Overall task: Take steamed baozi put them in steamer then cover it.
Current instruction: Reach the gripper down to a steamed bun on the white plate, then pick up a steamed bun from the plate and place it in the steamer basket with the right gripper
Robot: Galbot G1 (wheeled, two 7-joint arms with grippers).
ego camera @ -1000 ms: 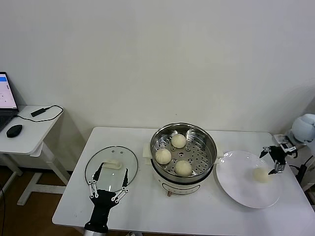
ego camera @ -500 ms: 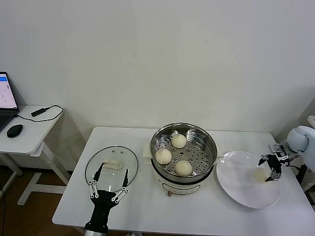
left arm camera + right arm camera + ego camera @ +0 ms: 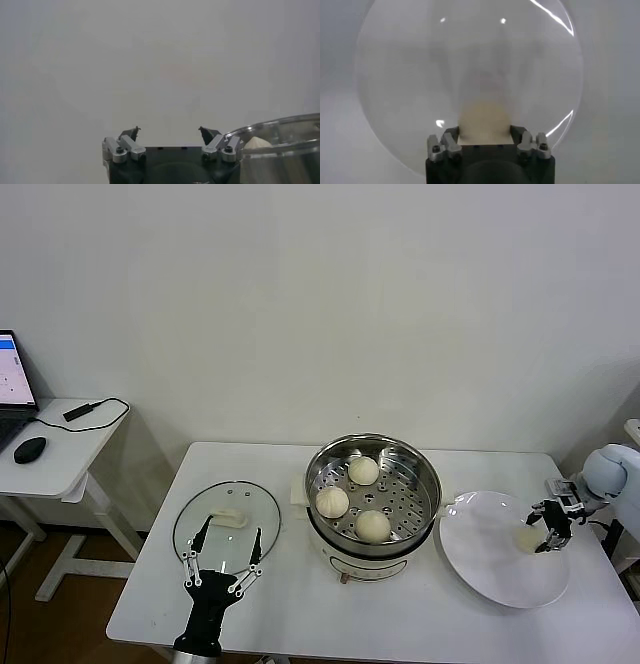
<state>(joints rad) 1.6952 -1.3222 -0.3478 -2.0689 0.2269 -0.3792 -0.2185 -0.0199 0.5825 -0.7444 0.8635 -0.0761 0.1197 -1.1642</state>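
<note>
Right gripper point(image 3: 548, 532): down at the white plate point(image 3: 490, 569), on the table's right side, fingers drawn in around the last steamed baozi point(image 3: 527, 539). In the right wrist view the bun point(image 3: 484, 120) sits squarely between the two fingers and touches both, so it is gripped.

Last bun: on the plate, near its right rim. I cannot tell whether it has left the surface.

Steamer point(image 3: 373, 496): mid-table, lid off, shiny wall and white base, with the perforated tray showing inside.

Buns in the steamer: three of them. One point(image 3: 363, 470) lies at the back, one point(image 3: 332, 502) on the left, one point(image 3: 373, 526) at the front, each a little apart from the others.

Left gripper point(image 3: 221, 567): fingers spread wide and holding nothing, poised over the near edge of the glass lid point(image 3: 226, 521).

Glass lid: lying flat on the table, left of the steamer and close beside it, with its cream handle point(image 3: 228, 518) on top.

Table point(image 3: 300, 609): white, carrying lid, steamer and plate in a row from left to right.

Off to the left: a small side desk point(image 3: 60, 454) with a laptop point(image 3: 12, 389) and a black mouse point(image 3: 29, 449).
</note>
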